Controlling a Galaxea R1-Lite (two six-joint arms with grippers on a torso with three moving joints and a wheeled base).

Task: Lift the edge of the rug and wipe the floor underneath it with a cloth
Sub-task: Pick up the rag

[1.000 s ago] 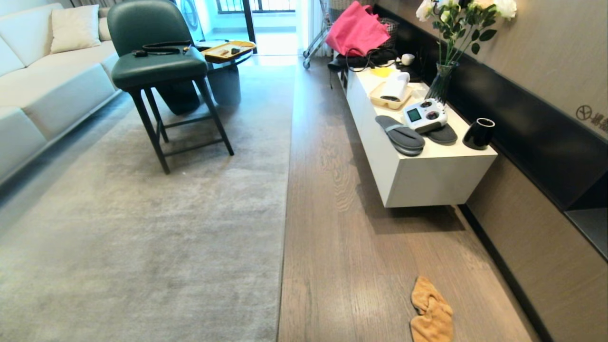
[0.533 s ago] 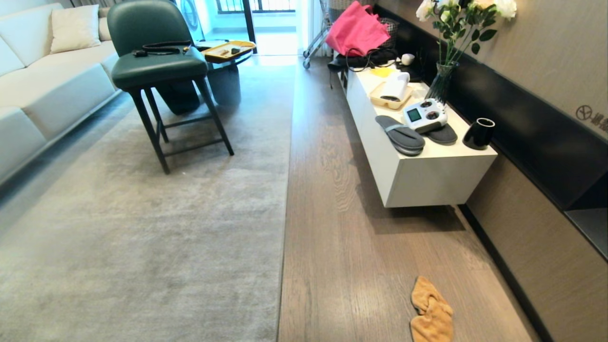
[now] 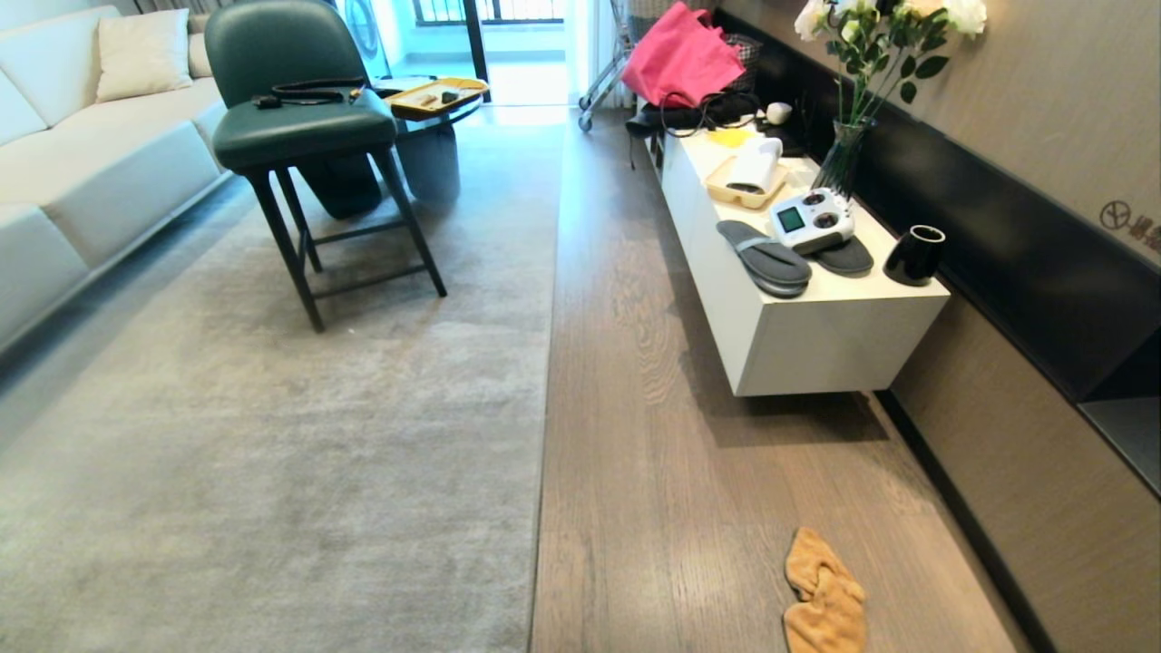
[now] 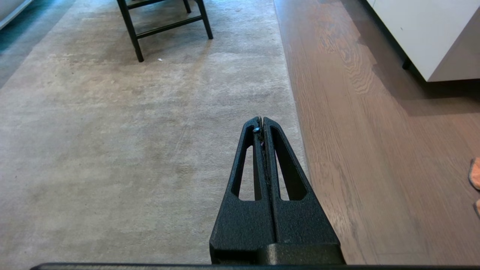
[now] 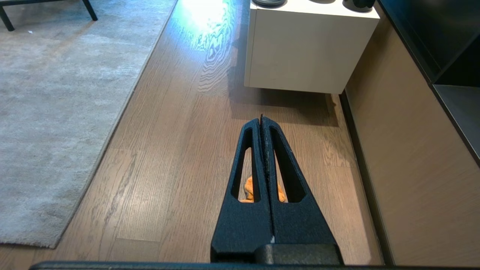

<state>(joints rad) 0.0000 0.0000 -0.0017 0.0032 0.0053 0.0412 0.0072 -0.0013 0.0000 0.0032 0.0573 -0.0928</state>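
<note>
The pale grey rug [image 3: 272, 435] lies flat, and its straight rug edge [image 3: 544, 390] runs down the middle of the head view beside the brown wood floor [image 3: 653, 453]. An orange-yellow cloth [image 3: 824, 594] lies crumpled on the floor near the bottom right. Neither arm shows in the head view. My left gripper [image 4: 261, 120] hangs shut and empty above the rug, close to the rug edge [image 4: 296, 112]. My right gripper [image 5: 261, 118] hangs shut and empty above the floor, with the cloth [image 5: 248, 189] showing through its finger slots below it.
A dark green chair [image 3: 299, 118] stands on the rug at the far left, with a white sofa [image 3: 73, 172] beyond. On the right a white low cabinet [image 3: 798, 317] carries grey slippers [image 3: 766, 258], a controller, a black cup and a flower vase. The wall panel [image 3: 1043, 508] borders the floor.
</note>
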